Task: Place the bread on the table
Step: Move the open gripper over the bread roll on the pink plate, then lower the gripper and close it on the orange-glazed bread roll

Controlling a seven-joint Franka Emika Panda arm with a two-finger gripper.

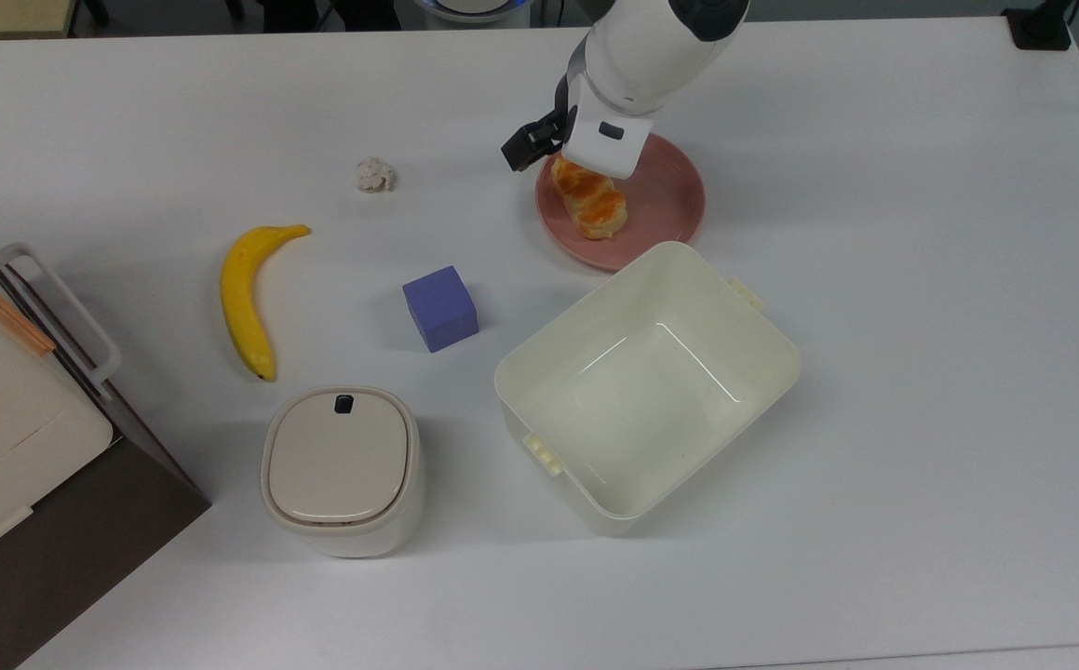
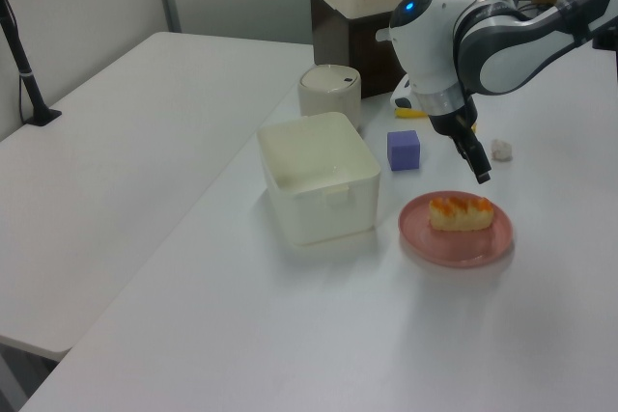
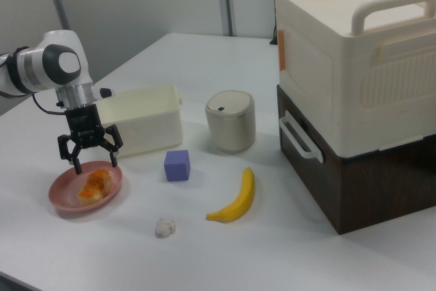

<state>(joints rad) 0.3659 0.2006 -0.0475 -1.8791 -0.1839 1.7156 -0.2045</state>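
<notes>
The bread (image 1: 592,199) (image 2: 462,212) (image 3: 94,185), a small tan loaf with a glossy orange top, lies on the round pink plate (image 1: 667,201) (image 2: 452,244) (image 3: 65,200) on the white table (image 1: 921,279). My gripper (image 3: 95,163) is open and hangs just above the bread, one finger on either side of it in the right view. One dark finger (image 1: 522,150) (image 2: 480,169) sticks out past the white wrist, which hides the bread's far end in the top view.
A cream bin (image 1: 539,368) stands right next to the plate. A purple cube (image 1: 440,307), a banana (image 1: 243,298), a small wrinkly ball (image 1: 374,174) and a lidded canister (image 1: 342,470) lie to the top view's left. A cream-and-brown box (image 1: 8,465) fills that corner.
</notes>
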